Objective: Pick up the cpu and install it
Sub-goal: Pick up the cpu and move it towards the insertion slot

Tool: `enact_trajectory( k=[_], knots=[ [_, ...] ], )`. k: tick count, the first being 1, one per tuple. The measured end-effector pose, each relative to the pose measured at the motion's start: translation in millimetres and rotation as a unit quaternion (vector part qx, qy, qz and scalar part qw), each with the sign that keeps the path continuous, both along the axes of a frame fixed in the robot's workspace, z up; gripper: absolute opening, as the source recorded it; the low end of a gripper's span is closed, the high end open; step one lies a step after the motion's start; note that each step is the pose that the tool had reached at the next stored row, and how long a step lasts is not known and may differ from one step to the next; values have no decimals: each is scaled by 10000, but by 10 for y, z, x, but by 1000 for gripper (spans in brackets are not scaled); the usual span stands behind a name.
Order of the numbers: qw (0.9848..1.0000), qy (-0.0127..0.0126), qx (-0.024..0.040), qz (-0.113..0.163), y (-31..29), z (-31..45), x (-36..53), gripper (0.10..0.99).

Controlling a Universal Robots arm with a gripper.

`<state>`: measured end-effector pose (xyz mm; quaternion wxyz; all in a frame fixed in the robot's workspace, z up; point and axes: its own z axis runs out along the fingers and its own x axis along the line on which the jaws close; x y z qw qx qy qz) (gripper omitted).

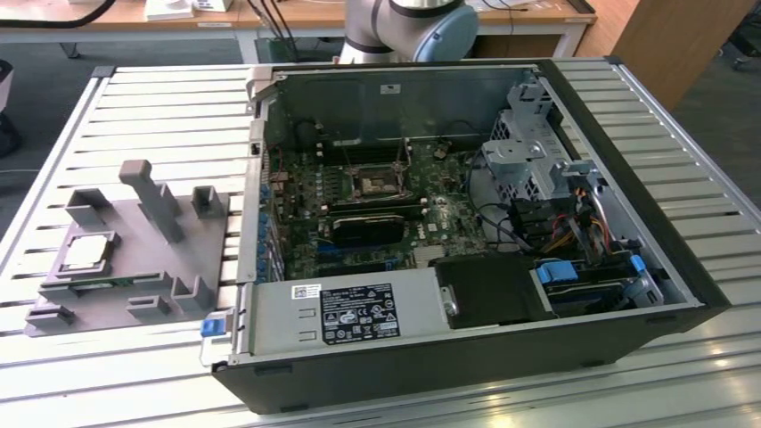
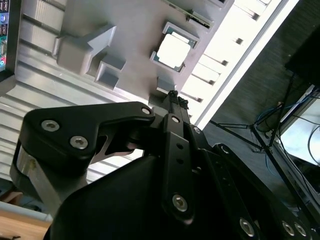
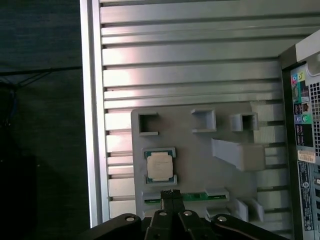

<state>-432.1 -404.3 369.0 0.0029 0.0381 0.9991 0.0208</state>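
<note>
the cpu [image 1: 89, 252] lay flat in a shallow square seat on the grey fixture [image 1: 143, 267], out on the slatted table [image 1: 167, 116] at the exterior view's left, well apart from the open computer case [image 1: 476, 366]. its pale metal top faced up, with a thin green edge showing around it in the first wrist view [image 3: 160, 166].

to my eye it was a light, stiff little plate, smooth on top and likely slippery. i took it to be delicate on its underside, so not a thing to squeeze hard or drop. the sensible hold looked to be across two opposite edges, as the flat top offered nothing to pinch and the seat's low walls left little room beside it.

the gripper [image 3: 170, 194] hung above the fixture, not touching the chip. its two thin fingertips were pressed together and held nothing. in the first wrist view the tips sat just short of the chip's near edge [image 2: 173, 51], above a green strip set in the fixture [image 3: 200, 196], close but not centred over the cpu. the socket [image 1: 369, 185] inside the case stood bare.
</note>
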Motion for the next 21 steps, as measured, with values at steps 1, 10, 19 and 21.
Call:
enact_trajectory(
  k=[1,10,19,21],
  knots=[
    [10000,1,2,0,-11,-12,-1,106],
    [10000,78,3,9,-98,-169,1,114],
    [10000,91,5,28,-162,-332,2,525],
    [10000,90,8,33,-137,-370,3,584]
  ],
)
